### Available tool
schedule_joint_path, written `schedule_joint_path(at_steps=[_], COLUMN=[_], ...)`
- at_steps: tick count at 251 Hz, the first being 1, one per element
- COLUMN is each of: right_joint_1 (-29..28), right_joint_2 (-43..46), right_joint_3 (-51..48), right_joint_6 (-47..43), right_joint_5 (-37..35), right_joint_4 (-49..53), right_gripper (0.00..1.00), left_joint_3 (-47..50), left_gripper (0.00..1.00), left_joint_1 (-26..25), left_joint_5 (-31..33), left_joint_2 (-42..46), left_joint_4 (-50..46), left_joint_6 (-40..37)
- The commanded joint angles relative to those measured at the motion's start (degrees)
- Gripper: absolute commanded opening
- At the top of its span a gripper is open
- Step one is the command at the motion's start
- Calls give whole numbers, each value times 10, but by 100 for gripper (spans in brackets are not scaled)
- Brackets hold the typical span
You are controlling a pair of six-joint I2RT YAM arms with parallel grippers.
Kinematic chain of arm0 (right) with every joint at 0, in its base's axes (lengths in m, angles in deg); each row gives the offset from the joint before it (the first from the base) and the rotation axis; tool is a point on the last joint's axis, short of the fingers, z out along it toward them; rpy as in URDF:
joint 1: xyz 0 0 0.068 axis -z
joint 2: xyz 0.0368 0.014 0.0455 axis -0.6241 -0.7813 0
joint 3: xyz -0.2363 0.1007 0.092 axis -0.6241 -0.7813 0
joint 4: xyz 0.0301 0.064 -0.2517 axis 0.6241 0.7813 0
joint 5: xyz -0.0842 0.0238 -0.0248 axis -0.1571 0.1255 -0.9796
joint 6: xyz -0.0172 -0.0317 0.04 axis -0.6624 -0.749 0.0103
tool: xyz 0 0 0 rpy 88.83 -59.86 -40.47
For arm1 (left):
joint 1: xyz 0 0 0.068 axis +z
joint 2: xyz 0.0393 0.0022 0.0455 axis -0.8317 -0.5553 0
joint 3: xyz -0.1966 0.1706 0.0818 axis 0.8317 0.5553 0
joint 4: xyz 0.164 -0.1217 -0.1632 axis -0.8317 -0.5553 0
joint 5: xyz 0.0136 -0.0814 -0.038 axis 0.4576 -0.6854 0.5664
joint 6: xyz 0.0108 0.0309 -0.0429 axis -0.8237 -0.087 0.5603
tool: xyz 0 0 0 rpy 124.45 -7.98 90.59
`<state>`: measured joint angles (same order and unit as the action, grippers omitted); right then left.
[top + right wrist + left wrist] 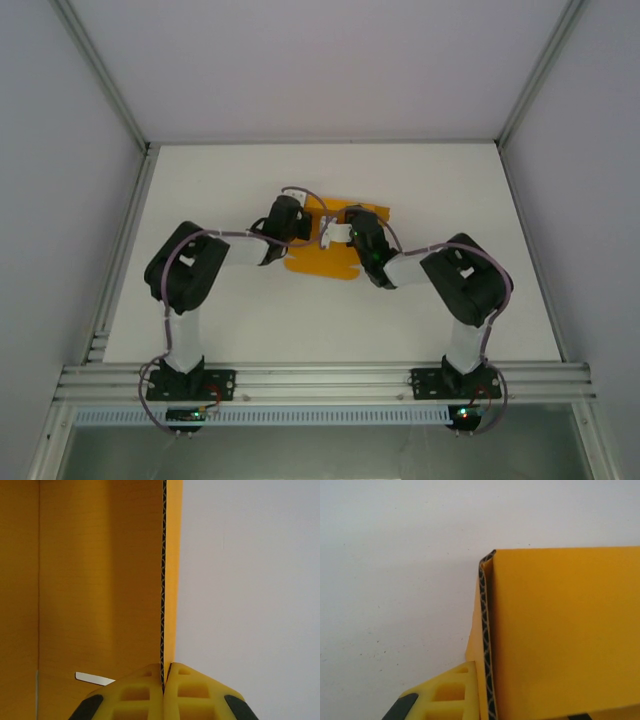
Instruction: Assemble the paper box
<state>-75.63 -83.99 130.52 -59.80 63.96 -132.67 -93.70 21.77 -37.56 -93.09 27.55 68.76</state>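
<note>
Right hand [163,680] pinches one wall of the paper box [100,580] tight; left hand [310,229], I cannot tell. A hard pull could bend that wall

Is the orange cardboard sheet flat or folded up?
Partly folded: the orange-yellow card box has one wall upright, pinched in the right gripper.

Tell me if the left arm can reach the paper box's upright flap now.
Likely yes: the left finger sits beside the paper box flap's edge, nothing between them; the right gripper pinches a flap edge.
</note>
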Motion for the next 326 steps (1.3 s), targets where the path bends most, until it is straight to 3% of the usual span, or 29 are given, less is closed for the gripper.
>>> schedule_joint_path(at_steps=[1,41,58,103,123,144,197,228,267,326], right_joint_1=[-16,-14,-14,-14,-12,-10,-9,-10,-11,-11], right_joint_2=[-19,-20,-20,-18,-15,-5,10,9,9,2], right_joint_3=[-20,-17,-14,-11,-10,-6,-6,-3,-2,4], right_joint_6=[25,30,36,45,54,80,104,104,104,104], right_joint_5=[65,71,75,75,78,87,86,79,76,72], right_joint_4=[163,174,188,199,198,215,240,240,240,239], right_gripper=[0,0,0,0,0,0,0,0,0,0], left_joint_3=[-22,-34,-43,-72,-77,-78,-94,-105,-164,-181], left_gripper=[10,24,25,0,0,0,0,0,0,0], left_joint_1=[6,6,7,15,16,15,3,2,1,-7], left_joint_5=[36,17,3,8,28,76,265,284,337,397], left_joint_2=[-17,-18,-20,-31,-36,-35,-36,-47,-81,-94], left_joint_4=[9,-4,-8,-37,-50,-75,-195,-237,-375,-419], left_joint_6=[45,20,12,28,32,57,161,187,275,304])
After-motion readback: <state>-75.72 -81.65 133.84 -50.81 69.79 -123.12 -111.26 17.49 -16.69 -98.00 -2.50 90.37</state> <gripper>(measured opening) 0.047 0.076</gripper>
